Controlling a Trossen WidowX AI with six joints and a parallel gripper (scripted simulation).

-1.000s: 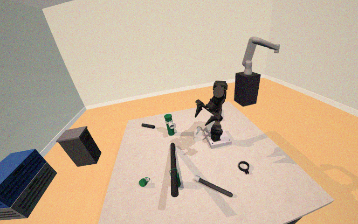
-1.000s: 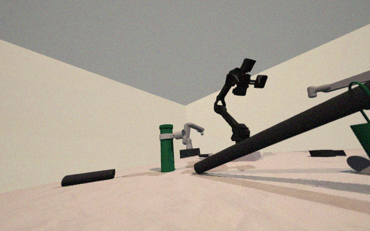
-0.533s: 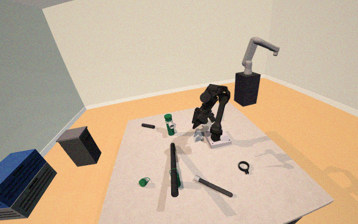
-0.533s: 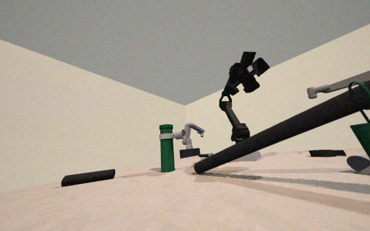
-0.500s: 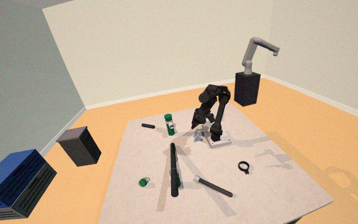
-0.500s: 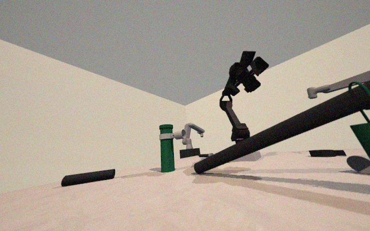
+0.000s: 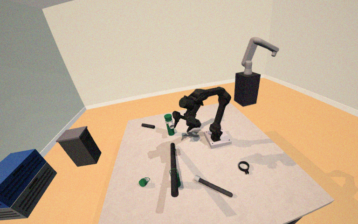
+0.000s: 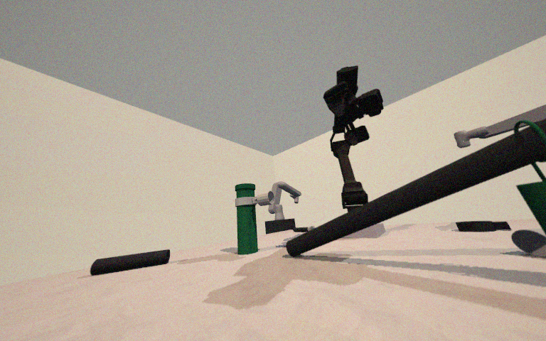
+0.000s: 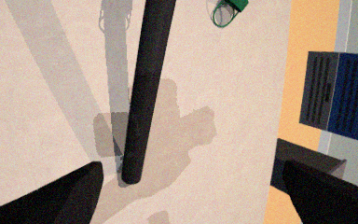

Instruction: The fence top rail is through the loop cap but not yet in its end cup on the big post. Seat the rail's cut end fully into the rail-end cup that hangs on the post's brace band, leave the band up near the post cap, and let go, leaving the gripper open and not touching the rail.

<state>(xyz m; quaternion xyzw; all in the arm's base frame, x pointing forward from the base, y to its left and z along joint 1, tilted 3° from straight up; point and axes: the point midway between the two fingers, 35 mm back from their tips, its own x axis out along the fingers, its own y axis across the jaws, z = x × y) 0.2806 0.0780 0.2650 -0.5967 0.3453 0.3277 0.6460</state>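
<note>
"Pale tabletop [image 7: 211,169] [image 8: 161,301] [image 9: 47,117], cream walls. Rail?"

"Black rail [image 7: 173,169] [image 8: 402,192] [image 9: 148,89] slopes down through the green loop [image 7: 170,172] [image 8: 517,125], lower end near the big green post [image 7: 168,127] [image 8: 246,229]. Not in the pale cup [image 7: 171,125] [image 8: 264,198]; band [image 7: 167,122] [image 8: 244,201] sits high, near the cap [image 7: 168,116] [image 8: 244,187]."

"Gripper [image 7: 182,128] [image 9: 194,170]?"

"Fingers apart, nothing between."

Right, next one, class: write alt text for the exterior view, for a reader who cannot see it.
A long black rail slants through a green loop at right, its low end down by the table, short of the pale cup banded near the top of a green post. Behind the rail stands a black robot arm.
</note>
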